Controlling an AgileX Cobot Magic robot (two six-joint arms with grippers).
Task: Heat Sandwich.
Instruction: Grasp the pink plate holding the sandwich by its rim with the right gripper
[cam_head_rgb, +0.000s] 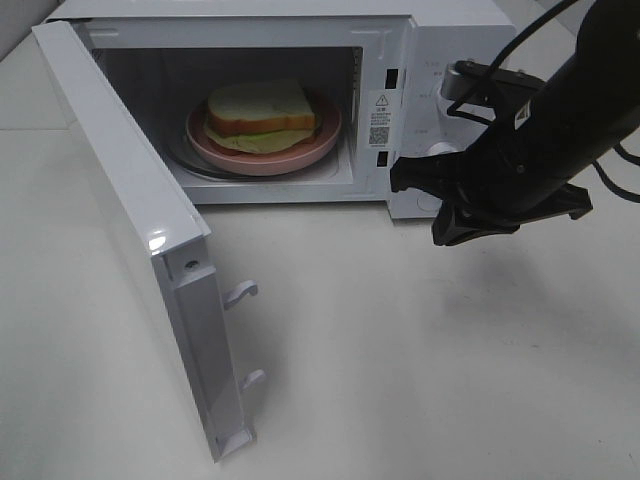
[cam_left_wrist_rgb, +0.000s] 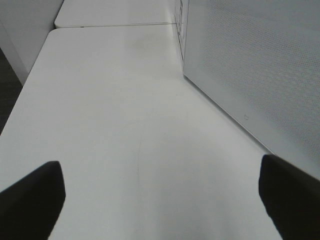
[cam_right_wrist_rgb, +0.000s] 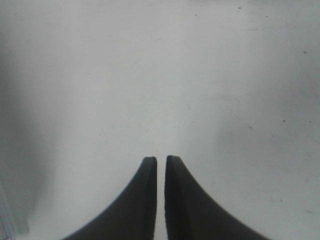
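Sandwich (cam_head_rgb: 260, 108) is sitting on the pink plate (cam_head_rgb: 322, 143) on the glass turntable (cam_head_rgb: 188, 160), inside the white microwave (cam_head_rgb: 450, 35). The door (cam_head_rgb: 120, 200) is swung wide open, with two latch hooks (cam_head_rgb: 240, 292) poking off its edge. The right arm hangs in front of the control panel (cam_head_rgb: 432, 95), blocking most of it. There's a warning sticker (cam_head_rgb: 381, 118) with a QR code on the frame, too small to read. Right gripper (cam_right_wrist_rgb: 161, 159) is nearly clamped, just a slit, with nothing in it. Left gripper (cam_left_wrist_rgb: 160, 165) is spread wide over the table (cam_left_wrist_rgb: 110, 110), also not gripping anything.
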